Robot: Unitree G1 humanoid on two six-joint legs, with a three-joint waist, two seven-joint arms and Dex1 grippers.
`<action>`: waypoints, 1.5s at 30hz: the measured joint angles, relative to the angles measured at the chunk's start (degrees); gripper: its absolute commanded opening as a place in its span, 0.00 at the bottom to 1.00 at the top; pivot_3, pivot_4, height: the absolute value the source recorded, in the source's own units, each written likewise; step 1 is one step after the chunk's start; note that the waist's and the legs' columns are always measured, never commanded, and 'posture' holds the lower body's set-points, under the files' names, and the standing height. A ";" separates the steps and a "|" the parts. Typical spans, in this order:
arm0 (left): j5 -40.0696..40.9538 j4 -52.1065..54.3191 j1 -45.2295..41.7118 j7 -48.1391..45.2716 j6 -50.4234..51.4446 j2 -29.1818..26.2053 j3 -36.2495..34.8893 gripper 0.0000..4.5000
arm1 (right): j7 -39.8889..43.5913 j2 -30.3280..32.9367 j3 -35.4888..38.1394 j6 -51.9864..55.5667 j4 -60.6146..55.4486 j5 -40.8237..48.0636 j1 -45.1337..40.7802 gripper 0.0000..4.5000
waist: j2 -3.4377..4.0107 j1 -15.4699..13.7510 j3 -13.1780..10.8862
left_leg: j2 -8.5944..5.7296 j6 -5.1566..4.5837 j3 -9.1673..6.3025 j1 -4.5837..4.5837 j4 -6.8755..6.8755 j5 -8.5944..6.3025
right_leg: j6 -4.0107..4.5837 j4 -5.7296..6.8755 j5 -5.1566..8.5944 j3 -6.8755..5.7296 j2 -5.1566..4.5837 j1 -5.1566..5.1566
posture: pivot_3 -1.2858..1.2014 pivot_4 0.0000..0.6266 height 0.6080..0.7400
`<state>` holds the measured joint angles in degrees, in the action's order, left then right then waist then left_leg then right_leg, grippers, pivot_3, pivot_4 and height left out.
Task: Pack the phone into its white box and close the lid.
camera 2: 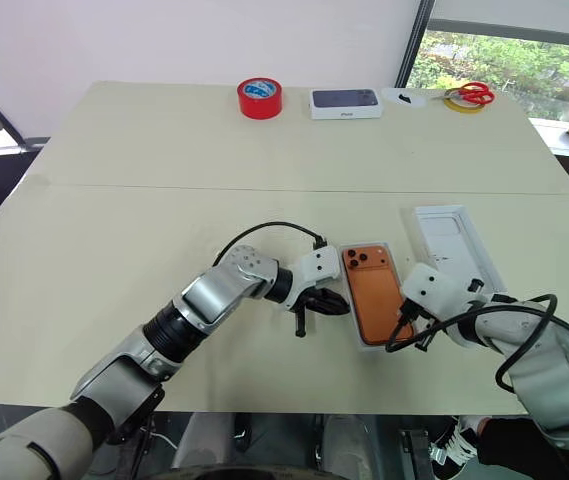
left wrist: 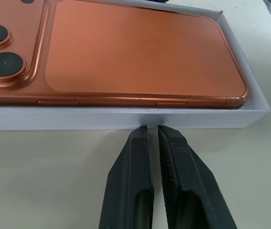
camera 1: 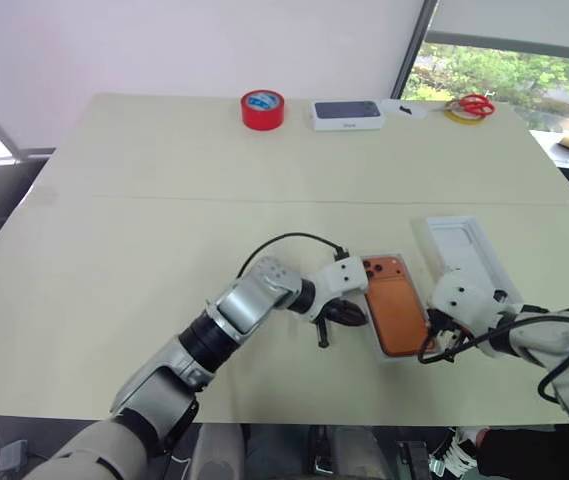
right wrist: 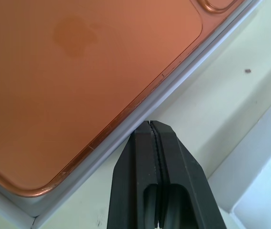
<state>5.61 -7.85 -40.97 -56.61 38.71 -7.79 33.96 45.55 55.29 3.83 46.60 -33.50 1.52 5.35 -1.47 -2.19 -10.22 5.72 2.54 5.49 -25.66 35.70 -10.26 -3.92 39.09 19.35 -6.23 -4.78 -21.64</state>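
A broad, pale cream rectangular surface (camera 2: 164,220) carries everything, with a faint seam crossing it from nine to three o'clock. Toward twelve o'clock, along its far edge, lie a red roll of tape (camera 2: 260,97), a closed white box with a dark top (camera 2: 345,103), and red-handled scissors (camera 2: 475,94) on a yellow ring. At about four o'clock sits the shallow white cardboard box (camera 2: 371,343) holding the copper-orange phone (camera 2: 375,292) back up, and just beside it, toward three o'clock, the all-white tray-shaped lid (camera 2: 456,245) lies open side up.
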 measured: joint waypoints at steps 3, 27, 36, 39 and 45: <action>0.00 -1.05 -0.25 -0.03 -0.62 0.30 -0.30 0.09 | 0.28 0.06 0.50 -0.49 0.00 -0.02 0.49 0.00 | 0.00 0.00 0.00 | 0.00 -0.01 0.00 0.00 0.04 -0.01 | 0.00 0.00 0.00 0.00 -0.01 0.02 | 0.52 0.24 0.93; 8.56 13.19 9.71 -3.05 -12.17 -15.49 -18.15 0.07 | -4.39 -4.09 11.97 20.33 20.30 12.20 -26.17 0.87 | 0.14 0.17 -0.02 | 0.03 -0.01 0.03 0.20 0.03 -0.01 | 0.02 0.03 -0.01 0.01 0.00 0.18 | 0.52 0.24 0.93; 9.92 16.00 13.33 -4.61 -17.99 -20.91 -21.94 0.07 | -9.37 -7.27 2.97 30.67 37.46 12.72 -40.43 0.87 | 0.22 0.22 -0.03 | 0.04 -0.02 0.17 0.18 -0.02 -0.01 | 0.02 0.04 -0.01 0.05 -0.01 0.10 | 0.52 0.24 0.93; 9.89 16.09 14.11 -4.02 -17.99 -21.71 -22.04 0.07 | -9.23 -7.32 -1.00 31.29 39.84 12.95 -41.96 0.87 | 0.23 0.28 -0.03 | 0.05 -0.02 0.22 0.17 -0.03 -0.01 | 0.01 0.07 -0.01 0.09 -0.01 0.04 | 0.52 0.24 0.93; 9.92 17.07 15.04 -2.39 -17.97 -21.92 -22.10 0.07 | -10.45 -8.18 -4.01 33.58 44.92 12.86 -46.24 0.59 | 0.23 0.70 -0.03 | 0.07 -0.02 0.26 0.17 -0.04 -0.01 | 0.01 0.11 -0.01 0.12 -0.01 0.00 | 0.52 0.24 0.93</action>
<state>15.53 9.22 -25.93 -59.00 20.74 -29.72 11.86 35.10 47.11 -0.19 80.18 11.42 14.38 -40.89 -1.24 -1.49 -10.25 5.79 2.52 5.75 -25.49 35.66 -10.28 -3.90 39.20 19.34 -6.11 -4.79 -21.63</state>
